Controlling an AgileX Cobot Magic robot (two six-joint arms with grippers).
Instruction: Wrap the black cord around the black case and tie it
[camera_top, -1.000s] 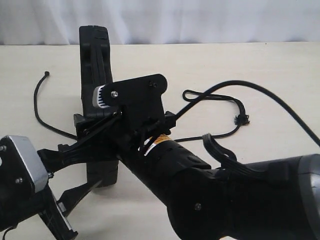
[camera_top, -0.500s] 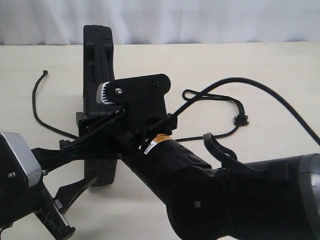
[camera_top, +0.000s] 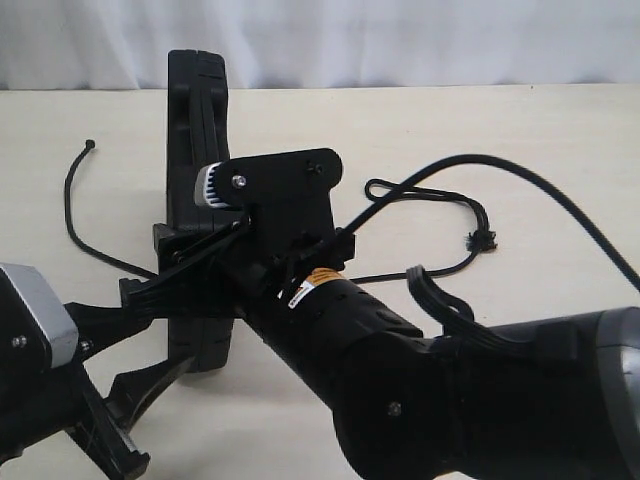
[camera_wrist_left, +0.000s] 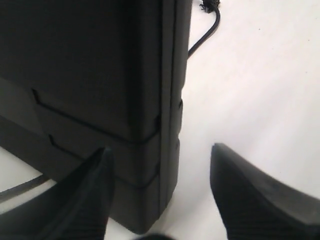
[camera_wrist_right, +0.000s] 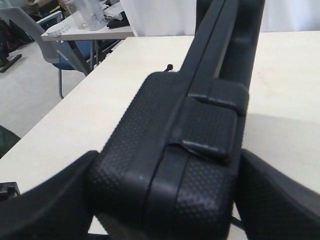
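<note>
Case (camera_top: 193, 120) upright on edge, right gripper (camera_wrist_right: 165, 200) seemingly clamped on it. Left gripper (camera_wrist_left: 160, 195) spread wide, empty, beside corner. Cord (camera_top: 70, 200) slack on table, unwrapped. Next: left grabs cord end.

**Exterior view:** mounted high behind the arms, facing forward and down across the table (camera_top: 520, 120) toward the far curtain (camera_top: 400, 40). The right arm (camera_top: 430, 390) fills the near right foreground.

**Left wrist view:** close range, aimed down at a lower corner of the black case (camera_wrist_left: 100, 75) and the tabletop beside it.

**Right wrist view:** closest of all, sighting along the case's narrow edge toward the far left, past the table edge to a chair (camera_wrist_right: 60, 55).

**Shared coverage:** all three views show the case. The exterior and left wrist views also share the black cord (camera_top: 485, 239).
</note>
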